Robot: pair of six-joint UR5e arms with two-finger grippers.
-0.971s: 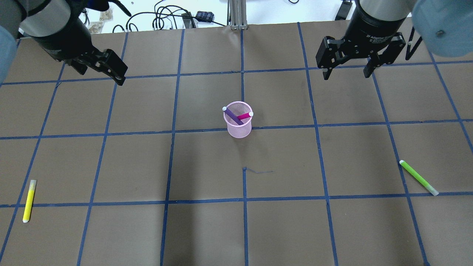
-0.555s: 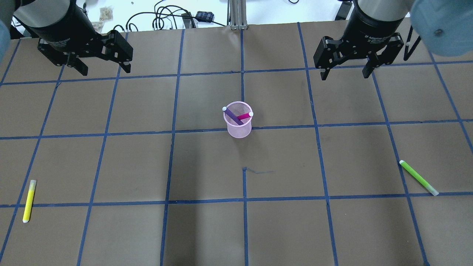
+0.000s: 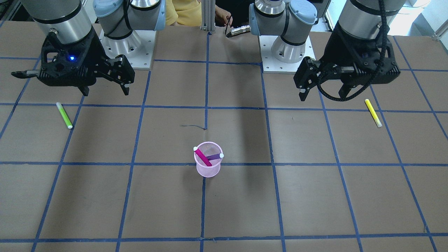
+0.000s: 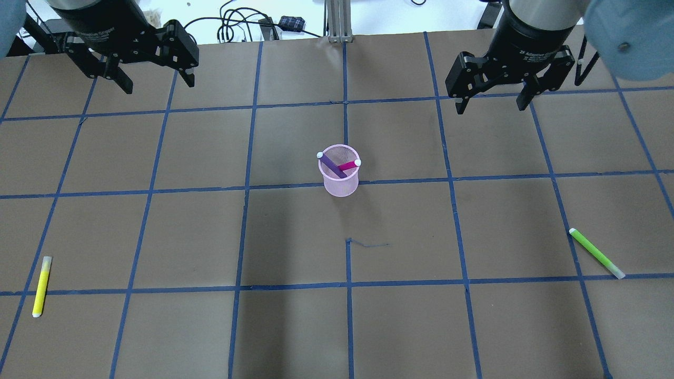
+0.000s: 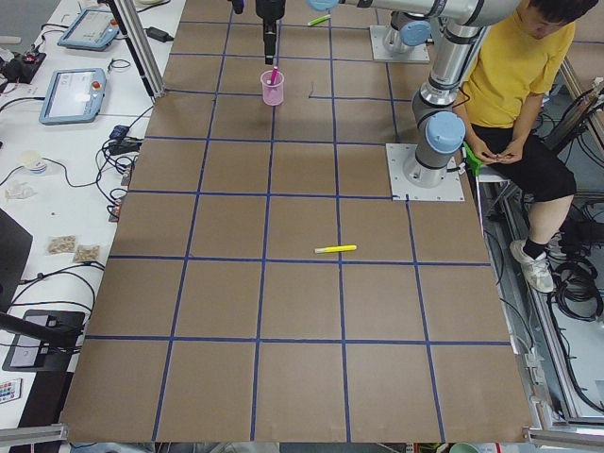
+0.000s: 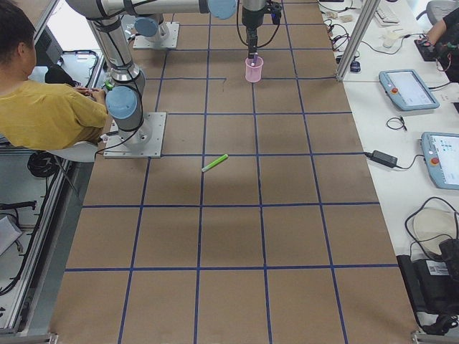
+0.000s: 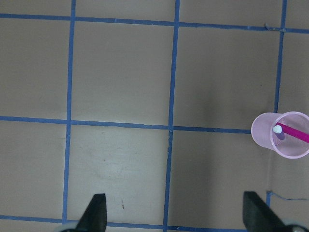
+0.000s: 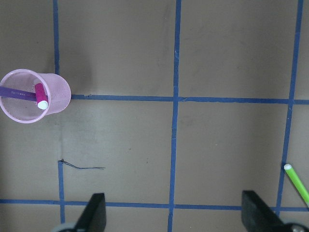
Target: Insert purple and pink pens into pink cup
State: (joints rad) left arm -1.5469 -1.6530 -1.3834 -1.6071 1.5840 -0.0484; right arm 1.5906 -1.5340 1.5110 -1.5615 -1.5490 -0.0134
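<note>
My left gripper (image 4: 158,84) hung high and well off to the left of the cup (image 4: 339,184), jaws wide apart and empty; my right gripper (image 4: 492,107) hung likewise well off to the cup's right, also spread and holding nothing. Both the purple pen (image 4: 331,166) and the pink pen (image 4: 347,166) stood inside the cup, crossed and leaning on opposite sides of its rim, so I judged the task done. The pens looked light, stiff and smooth-barrelled, best pinched mid-barrel. The mesh cup seemed light enough to tip if nudged. The pens' lower ends were hidden inside the cup. In my left wrist view the cup was cut off at the edge and the purple pen was hard to make out. A yellow pen (image 4: 41,287) and a green pen (image 4: 597,253) lay far from the cup.
</note>
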